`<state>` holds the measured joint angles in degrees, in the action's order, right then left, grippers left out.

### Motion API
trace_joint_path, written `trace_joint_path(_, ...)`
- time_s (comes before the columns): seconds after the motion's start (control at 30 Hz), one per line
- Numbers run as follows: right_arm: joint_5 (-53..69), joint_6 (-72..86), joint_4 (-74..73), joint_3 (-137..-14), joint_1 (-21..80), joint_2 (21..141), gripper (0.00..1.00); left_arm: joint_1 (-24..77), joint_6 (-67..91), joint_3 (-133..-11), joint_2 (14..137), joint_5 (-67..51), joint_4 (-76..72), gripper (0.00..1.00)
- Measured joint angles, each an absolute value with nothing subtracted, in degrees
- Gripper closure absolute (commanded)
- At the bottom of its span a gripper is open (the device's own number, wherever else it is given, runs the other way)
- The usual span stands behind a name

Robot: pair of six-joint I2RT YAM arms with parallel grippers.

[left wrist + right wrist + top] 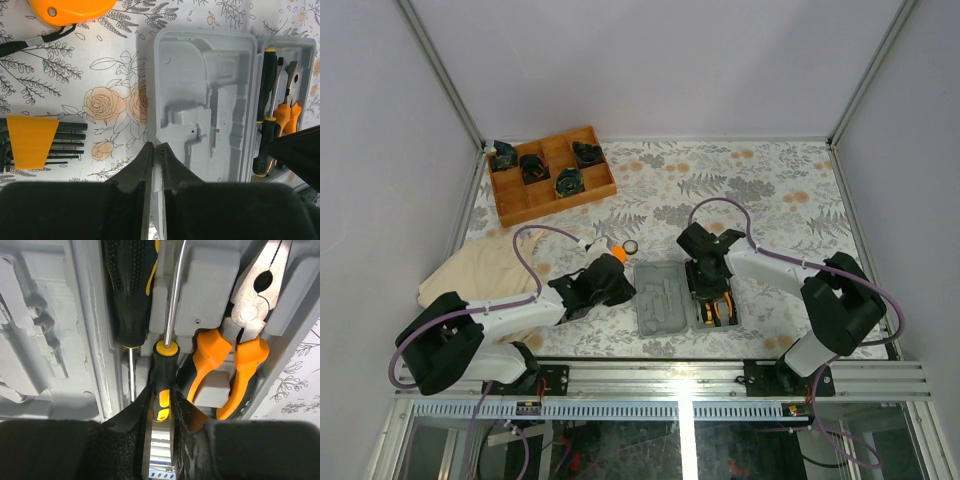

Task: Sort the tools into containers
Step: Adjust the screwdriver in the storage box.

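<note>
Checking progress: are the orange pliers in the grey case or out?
In. The pliers lie seated in the open case's right half, beside two screwdrivers.

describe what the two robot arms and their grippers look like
The left arm and the right arm both have white tubular links joined by chunky black joint housings, and each carries a looping purple cable. The left gripper and the right gripper are matte black, each with two tapering wedge-shaped fingers. No markings show on them.
</note>
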<state>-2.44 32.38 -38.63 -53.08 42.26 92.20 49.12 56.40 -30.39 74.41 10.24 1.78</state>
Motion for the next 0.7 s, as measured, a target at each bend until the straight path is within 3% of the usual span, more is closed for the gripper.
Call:
trace_joint_path(0.3,-0.9,30.8,-41.0,-55.4,41.4,94.5,0.99,49.1,56.0,-30.4,74.4,10.2,1.8,1.0)
trace_joint_path(0.37,-0.8,30.8,-40.9,-55.4,41.3,94.3,0.92,49.1,56.0,-30.4,74.2,10.3,1.8,1.0)
trace_joint_path(0.4,-0.9,30.8,-40.6,-55.1,41.3,93.8,0.83,49.1,56.0,-30.4,74.1,10.3,1.8,1.0)
trace_joint_path(0.47,-1.0,30.9,-39.3,-53.6,41.3,92.1,0.74,49.2,56.0,-30.4,73.5,10.3,1.9,1.0)
trace_joint_path(0.7,-1.9,31.3,-34.7,-50.2,41.8,87.7,0.6,49.3,56.0,-30.4,72.7,10.4,2.2,1.0)
